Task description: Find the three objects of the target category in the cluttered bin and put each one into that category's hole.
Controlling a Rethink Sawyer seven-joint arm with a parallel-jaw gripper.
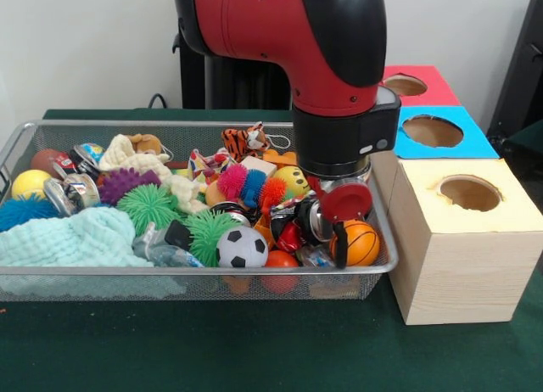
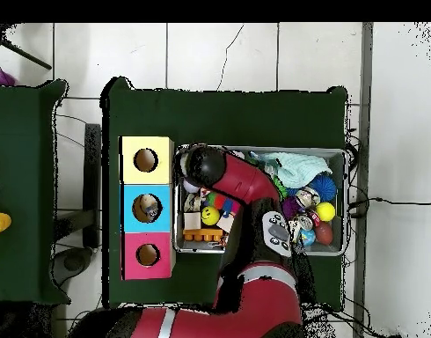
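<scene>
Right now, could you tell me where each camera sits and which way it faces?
Front view: across the table, facing the robot; the arm comes down over the bin, beside three boxes.
Overhead view: above, looking straight down, robot base at the bottom; the arm reaches over the bin.
Shared: arm, bin, boxes, turned half round.

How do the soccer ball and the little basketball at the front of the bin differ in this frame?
The soccer ball is white with black patches; the basketball is orange with black seams. The soccer ball lies in plain view toward the middle of the bin, while the basketball sits in its right front corner, partly hidden behind the gripper. The soccer ball looks slightly larger. Both are small round toy balls resting against the front mesh wall.
</scene>
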